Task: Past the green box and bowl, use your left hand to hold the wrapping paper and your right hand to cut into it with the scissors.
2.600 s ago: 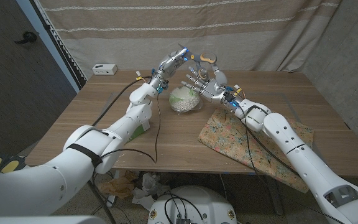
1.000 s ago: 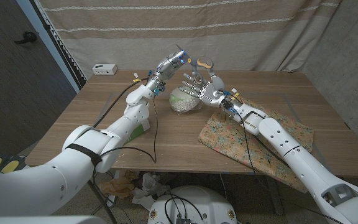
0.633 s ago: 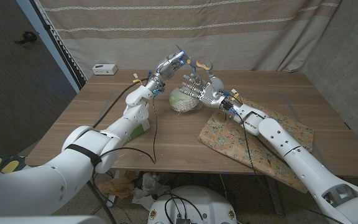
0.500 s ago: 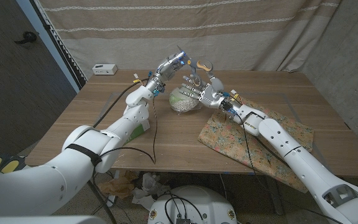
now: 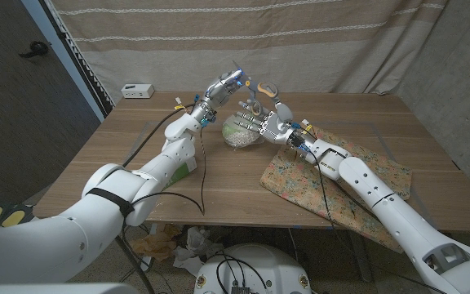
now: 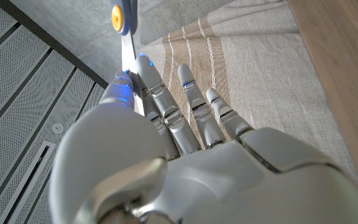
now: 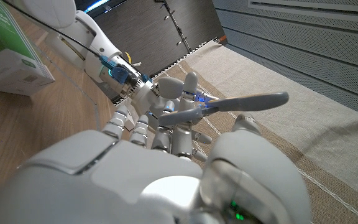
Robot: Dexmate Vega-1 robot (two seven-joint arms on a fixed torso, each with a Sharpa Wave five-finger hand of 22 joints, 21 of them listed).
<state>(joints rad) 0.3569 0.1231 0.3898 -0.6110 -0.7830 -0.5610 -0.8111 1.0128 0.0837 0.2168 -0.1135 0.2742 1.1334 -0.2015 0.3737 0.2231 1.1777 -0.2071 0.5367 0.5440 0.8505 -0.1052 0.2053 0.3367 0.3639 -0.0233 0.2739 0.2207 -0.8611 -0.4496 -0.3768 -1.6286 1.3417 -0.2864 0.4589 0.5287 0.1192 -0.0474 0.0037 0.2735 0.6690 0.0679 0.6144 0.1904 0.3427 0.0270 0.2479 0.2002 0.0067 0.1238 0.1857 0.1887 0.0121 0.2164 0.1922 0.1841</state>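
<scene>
The right hand (image 5: 261, 121) has slid a little left and nearer the left hand (image 5: 221, 86), and it has dropped a bit lower over the bowl (image 5: 243, 131). The left hand has hardly moved. It holds the scissors (image 5: 251, 82) up in the air by the blades, pinched at its fingertips, with the handles pointing right. The right hand has its fingers spread wide and holds nothing. Its fingers reach up just under the handles, but I cannot tell if they touch yet. This looks like a hand-over, so the right hand can take the scissors for cutting. The wrapping paper (image 5: 333, 175), the flowery sheet, lies flat on the right side of the desk (image 5: 121, 163) under the right arm, and no hand holds it. The green box (image 5: 188, 167) sits near the left arm, mostly hidden. No cutting has started, so most of the job is left.
</scene>
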